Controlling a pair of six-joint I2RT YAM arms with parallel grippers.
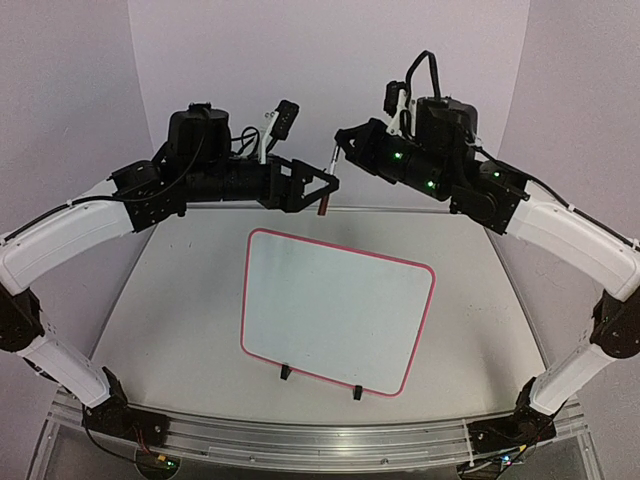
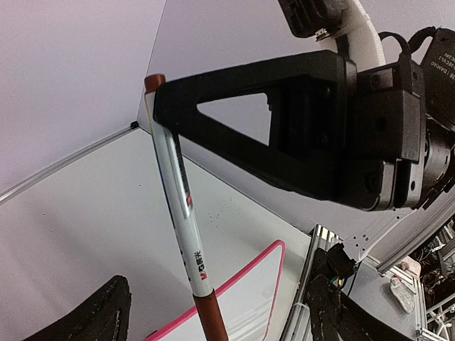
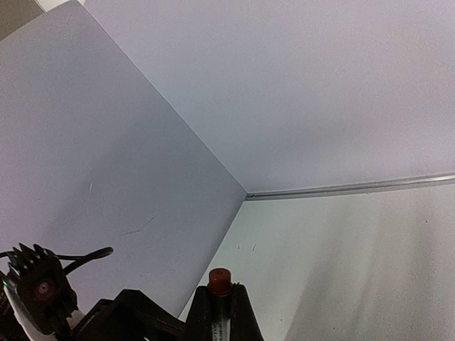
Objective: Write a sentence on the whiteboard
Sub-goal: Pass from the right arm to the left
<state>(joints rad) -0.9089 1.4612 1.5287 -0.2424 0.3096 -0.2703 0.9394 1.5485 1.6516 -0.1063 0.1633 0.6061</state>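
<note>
The whiteboard (image 1: 335, 310) lies flat on the table, white with a pink-red border, and no sentence is in view on it. High over its far edge, my right gripper (image 1: 341, 148) is shut on the upper end of a white marker (image 1: 328, 180) that hangs steeply down. The marker's red-brown cap (image 2: 210, 316) sits between the fingers (image 2: 99, 312) of my left gripper (image 1: 325, 197), which stands open with a gap on each side. In the right wrist view the marker's red end (image 3: 220, 279) pokes out of my closed right gripper (image 3: 220, 302). The bare table (image 2: 249, 298) shows below.
Two small black clips (image 1: 286, 372) (image 1: 356, 391) sit on the board's near edge. The grey table (image 1: 170, 300) is boxed in by pale walls at the back and sides. An aluminium rail (image 1: 320, 440) carrying the arm bases runs along the near edge.
</note>
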